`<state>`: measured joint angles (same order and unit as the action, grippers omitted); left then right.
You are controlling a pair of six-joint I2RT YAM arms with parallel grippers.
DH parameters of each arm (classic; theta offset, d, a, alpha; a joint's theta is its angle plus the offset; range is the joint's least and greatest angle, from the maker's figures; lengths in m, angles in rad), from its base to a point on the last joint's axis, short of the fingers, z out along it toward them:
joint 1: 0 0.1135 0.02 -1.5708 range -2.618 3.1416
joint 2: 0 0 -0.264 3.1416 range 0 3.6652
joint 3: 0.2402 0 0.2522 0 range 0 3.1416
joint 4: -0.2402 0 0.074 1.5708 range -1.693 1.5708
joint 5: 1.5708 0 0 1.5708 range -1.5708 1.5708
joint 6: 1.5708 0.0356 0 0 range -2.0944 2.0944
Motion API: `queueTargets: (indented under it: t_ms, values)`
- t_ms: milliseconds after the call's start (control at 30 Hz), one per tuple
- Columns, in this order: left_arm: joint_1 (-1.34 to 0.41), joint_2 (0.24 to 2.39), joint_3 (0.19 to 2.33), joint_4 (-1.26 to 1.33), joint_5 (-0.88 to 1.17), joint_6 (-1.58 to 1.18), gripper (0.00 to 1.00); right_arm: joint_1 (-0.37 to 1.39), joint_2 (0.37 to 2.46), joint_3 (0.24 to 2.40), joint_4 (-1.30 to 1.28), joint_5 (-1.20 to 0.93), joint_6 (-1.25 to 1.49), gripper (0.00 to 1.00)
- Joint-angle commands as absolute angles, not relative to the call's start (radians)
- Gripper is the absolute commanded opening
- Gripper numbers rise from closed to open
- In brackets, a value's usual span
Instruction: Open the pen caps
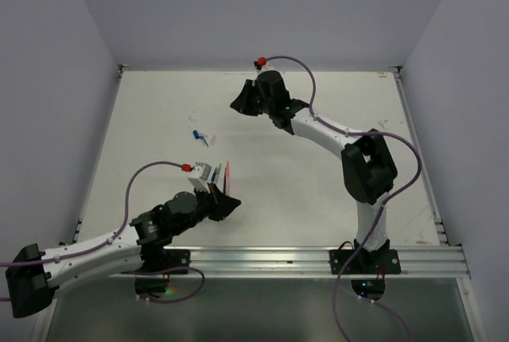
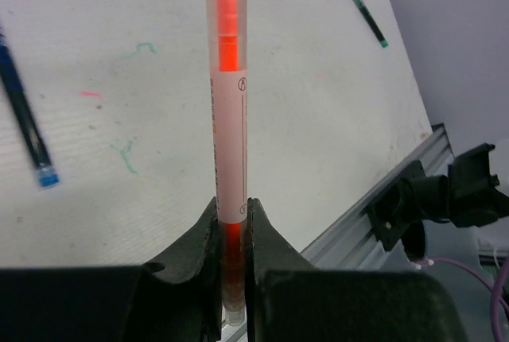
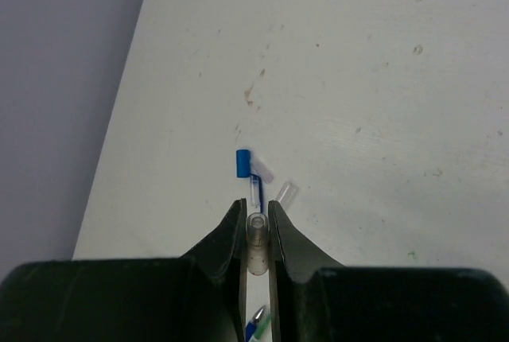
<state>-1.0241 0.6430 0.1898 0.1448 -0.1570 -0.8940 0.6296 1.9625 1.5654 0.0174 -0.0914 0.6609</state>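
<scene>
My left gripper (image 2: 231, 203) is shut on a pale-barrelled pen with red ink (image 2: 228, 103); the pen sticks straight out past the fingertips. In the top view this gripper (image 1: 227, 197) is near the table's front, with the red pen (image 1: 228, 171) pointing away. My right gripper (image 3: 255, 207) is shut on a clear plastic cap (image 3: 256, 240) above the table. Below it lie a loose blue cap (image 3: 243, 163) and two clear sleeves (image 3: 285, 192). In the top view the right gripper (image 1: 241, 103) is at the far middle and the blue caps (image 1: 196, 134) lie to its left.
A blue pen (image 2: 28, 127) with a blue end lies left of the left gripper. More pens (image 2: 367, 9) lie farther off to its right. A pen tip (image 3: 259, 329) shows under the right gripper. The metal rail (image 1: 318, 261) runs along the front edge. Walls enclose the table.
</scene>
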Motion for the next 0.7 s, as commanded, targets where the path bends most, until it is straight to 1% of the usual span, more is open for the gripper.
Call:
queueTargets:
  t_ms: [0,67,167,300,467,600,667]
  values:
    - [-1.026,0.606,0.369,-0.154,-0.398,-0.916,0.0,0.637,2.044,1.63,-0.066,-0.14,0.621,0.0]
    - [-1.026,0.626,0.449,-0.289,-0.481,-0.896,0.0,0.637,2.088,1.646,-0.051,-0.173,0.609,0.0]
    - [-1.025,0.707,0.671,-0.487,-0.696,-0.899,0.0,0.638,2.164,1.698,-0.035,-0.218,0.598,0.0]
    - [-1.026,0.761,0.785,-0.572,-0.778,-0.885,0.0,0.638,2.238,1.752,-0.041,-0.233,0.588,0.0]
    - [-1.026,0.755,0.782,-0.592,-0.776,-0.949,0.0,0.638,2.339,1.83,-0.081,-0.261,0.598,0.0]
    - [-1.026,0.733,0.739,-0.586,-0.764,-1.028,0.0,0.647,2.341,1.772,-0.035,-0.258,0.621,0.0]
    - [-1.025,0.724,0.723,-0.586,-0.747,-1.043,0.0,0.655,2.344,1.767,-0.044,-0.247,0.609,0.02]
